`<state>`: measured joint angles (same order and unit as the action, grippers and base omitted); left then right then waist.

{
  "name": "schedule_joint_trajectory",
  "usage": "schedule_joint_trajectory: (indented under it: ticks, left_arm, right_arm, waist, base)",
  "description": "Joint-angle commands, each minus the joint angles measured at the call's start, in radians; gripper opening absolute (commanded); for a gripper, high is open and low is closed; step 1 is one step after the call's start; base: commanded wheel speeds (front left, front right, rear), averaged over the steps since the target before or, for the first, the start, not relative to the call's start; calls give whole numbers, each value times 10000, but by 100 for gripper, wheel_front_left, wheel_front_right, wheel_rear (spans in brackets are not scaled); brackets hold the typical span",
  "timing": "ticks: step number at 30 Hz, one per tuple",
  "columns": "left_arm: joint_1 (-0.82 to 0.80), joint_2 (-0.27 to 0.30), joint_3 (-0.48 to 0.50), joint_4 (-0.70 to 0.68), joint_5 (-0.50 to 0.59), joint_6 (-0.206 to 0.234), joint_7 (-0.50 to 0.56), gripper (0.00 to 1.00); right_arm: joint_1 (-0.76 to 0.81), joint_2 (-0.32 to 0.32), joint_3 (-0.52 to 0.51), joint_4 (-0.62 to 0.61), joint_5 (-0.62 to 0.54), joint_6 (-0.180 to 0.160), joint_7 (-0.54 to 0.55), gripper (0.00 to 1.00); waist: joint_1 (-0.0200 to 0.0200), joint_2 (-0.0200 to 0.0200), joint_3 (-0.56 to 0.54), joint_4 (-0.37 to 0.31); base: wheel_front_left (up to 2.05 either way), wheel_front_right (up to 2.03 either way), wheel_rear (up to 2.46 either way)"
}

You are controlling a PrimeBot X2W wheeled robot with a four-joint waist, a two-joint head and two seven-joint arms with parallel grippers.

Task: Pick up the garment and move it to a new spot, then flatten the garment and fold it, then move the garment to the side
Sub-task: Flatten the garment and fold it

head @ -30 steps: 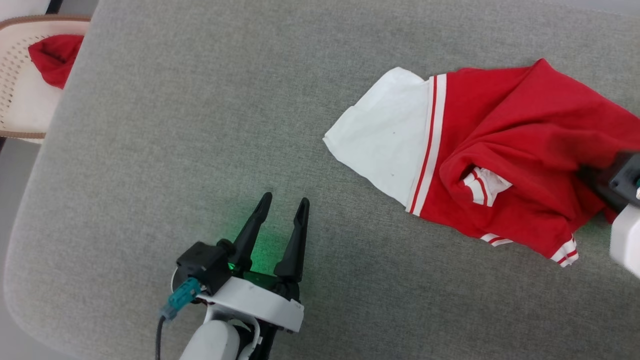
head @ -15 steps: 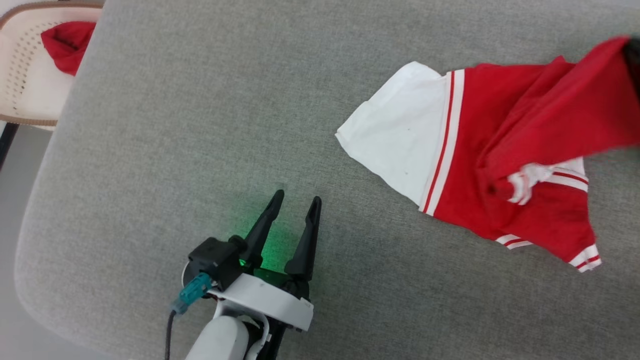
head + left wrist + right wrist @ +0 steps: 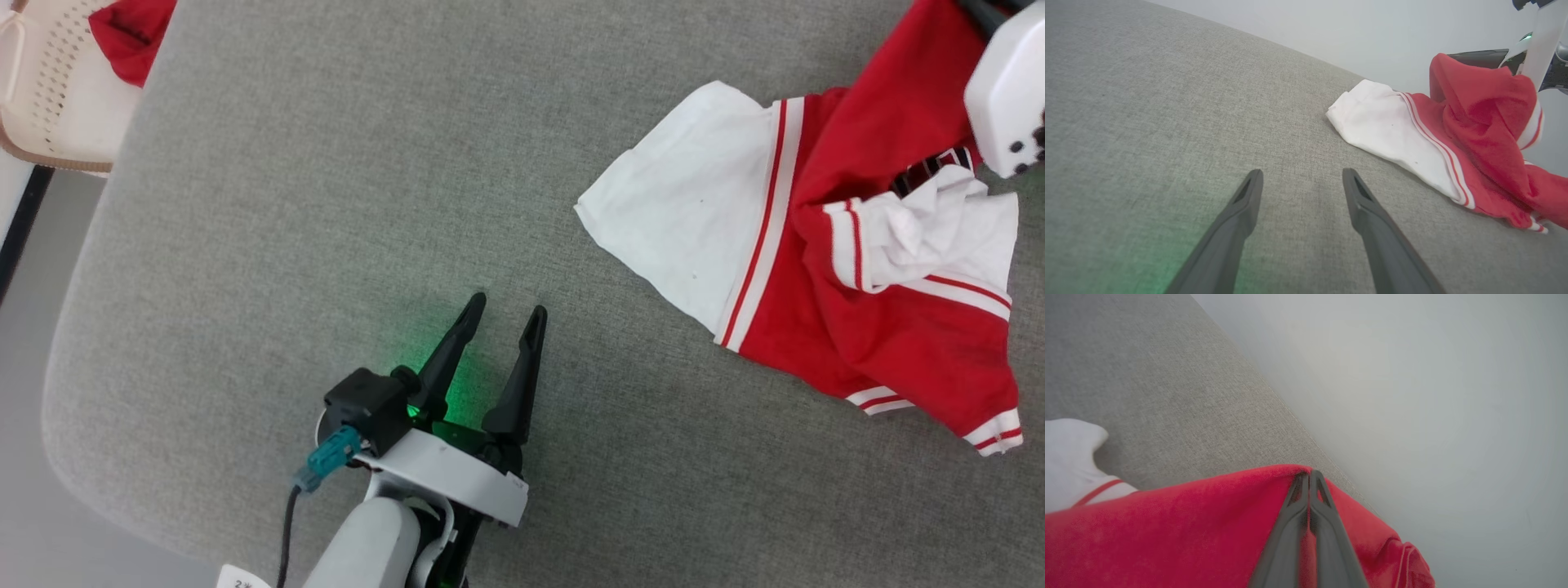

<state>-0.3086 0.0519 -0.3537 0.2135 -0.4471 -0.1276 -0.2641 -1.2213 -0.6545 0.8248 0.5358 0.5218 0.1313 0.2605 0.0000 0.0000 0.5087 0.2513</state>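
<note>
The garment point(image 3: 882, 343) is lying on the right of the grey padded surface point(image 3: 326, 204), its far red edge hanging from the right gripper point(image 3: 1309, 475), which is clamping it tight by the far rim. The left gripper point(image 3: 508, 304) is hovering agape over the wide grey stretch leftward.

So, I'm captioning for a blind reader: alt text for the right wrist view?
The right gripper, fingers shut, pinches a fold of the red garment; the grey fabric surface lies beyond, and its white panel shows at left.
</note>
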Motion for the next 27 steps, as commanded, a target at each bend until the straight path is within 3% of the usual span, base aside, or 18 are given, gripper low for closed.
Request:
schedule_joint_trajectory:
  ticks: [1,2,3,8,14,20,24,27]
  left_arm:
    - [-107,-14,-13,36,-34,-28,-1,100]
    - [-130,-12,2,45,-34,-29,-1,100]
    - [-129,-13,33,62,-19,-30,-1,100]
    - [95,-12,290,108,109,-33,-1,100]
    - [336,-9,544,-13,244,-38,-1,100]
    - [467,-11,578,-175,274,-41,-1,100]
    - [510,-8,522,-307,192,-39,-1,100]
    - [528,-8,493,-372,209,-35,-1,100]
  right_arm:
    - [-215,102,156,260,123,-10,-225,27]
    - [-313,173,277,408,223,-10,-414,69]
    - [-391,217,386,506,353,-10,-594,100]
    - [-271,-161,1145,-18,1436,-10,-1111,100]
    - [-59,-1945,2443,-2510,2684,-10,-960,100]
    - [-446,-4047,3987,-5616,3800,-10,79,100]
    - [-591,-4723,4450,-6968,4048,-10,1250,100]
    - [-643,-4838,4522,-7377,3949,-10,1811,100]
  waist:
    - [0,0,13,-22]
    - [0,0,2,-47]
    - [0,0,-25,-85]
    - [0,0,-304,-406]
    - [0,0,-650,-736]
    - [0,0,-740,-759]
    - [0,0,-752,-591]
    - [0,0,-742,-472]
  base:
    - [0,0,0]
    - [0,0,0]
    - [0,0,0]
    - [0,0,0]
    - [0,0,0]
    - [0,0,0]
    - [0,0,0]
    - [0,0,0]
